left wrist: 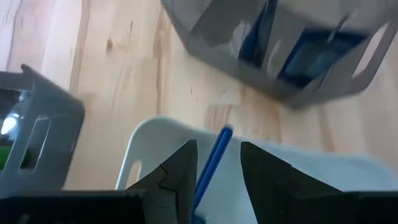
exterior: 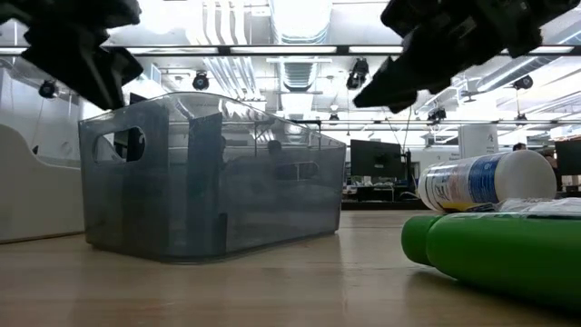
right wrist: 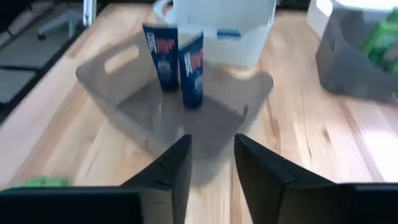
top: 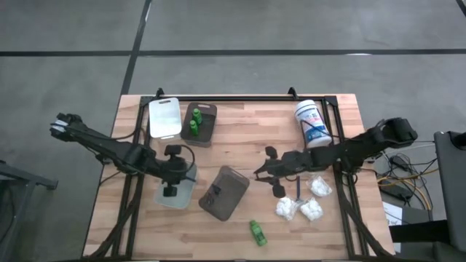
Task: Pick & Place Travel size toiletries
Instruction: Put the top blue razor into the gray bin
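Note:
My left gripper (top: 170, 191) (left wrist: 217, 162) hovers open over a white tray (top: 182, 191) (left wrist: 143, 149) at the table's near left. A slim blue stick (left wrist: 213, 163) shows between its fingers. My right gripper (top: 261, 170) (right wrist: 211, 155) is open and empty, to the right of the grey tray (top: 224, 191) (right wrist: 174, 106). Two blue tubes (right wrist: 180, 62) stand in that tray. One green bottle (top: 258, 233) (exterior: 508, 250) lies near the table's near edge. White packets (top: 298, 209) and a blue stick (top: 299, 191) lie on the wood below the right arm. My left gripper is above the blue stick (left wrist: 217, 146), which lies in the white tray. The gap between the fingers is wider than the stick. The right-hand finger does not touch it, but I cannot tell whether the left-hand finger touches it.
A white tub with a blue label (top: 313, 124) (exterior: 486, 182) lies at the far right. At the far left sit a white tray (top: 165, 116) and a grey tray (top: 207, 124) holding green bottles (top: 194, 122). Bare wood lies between the trays.

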Tool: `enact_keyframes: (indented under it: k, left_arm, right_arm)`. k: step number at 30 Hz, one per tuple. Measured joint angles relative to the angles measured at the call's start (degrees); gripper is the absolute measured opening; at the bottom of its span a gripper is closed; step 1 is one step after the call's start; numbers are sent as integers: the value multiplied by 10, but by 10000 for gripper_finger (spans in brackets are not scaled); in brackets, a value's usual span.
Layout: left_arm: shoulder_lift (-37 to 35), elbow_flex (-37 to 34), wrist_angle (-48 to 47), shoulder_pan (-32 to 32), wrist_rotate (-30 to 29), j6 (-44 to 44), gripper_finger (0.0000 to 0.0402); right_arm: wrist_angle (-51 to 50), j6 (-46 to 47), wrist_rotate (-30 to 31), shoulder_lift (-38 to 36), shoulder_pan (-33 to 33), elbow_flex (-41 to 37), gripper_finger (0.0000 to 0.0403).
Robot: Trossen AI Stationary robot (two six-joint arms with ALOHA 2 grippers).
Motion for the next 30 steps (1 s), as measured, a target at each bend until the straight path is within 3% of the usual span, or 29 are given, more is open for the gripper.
enact_keyframes:
  k: [5,13,18,23,30]
  left_arm:
    - [0,-3,64,0,0,-4,128]
    - [-1,-3,138,0,3,-5,128]
    - [-1,-4,158,-1,3,-5,128]
    - [-1,-4,162,-1,4,-3,128]
    - [-1,-4,168,-1,4,-3,126]
  right_arm:
    - [-106,-6,0,-57,-1,0,161]
    - [-268,-112,2,-118,-1,0,189]
    - [-364,-173,17,-118,-1,0,182]
    - [-430,-180,104,-100,-10,0,165]
    - [-435,-178,100,-73,-51,0,146]
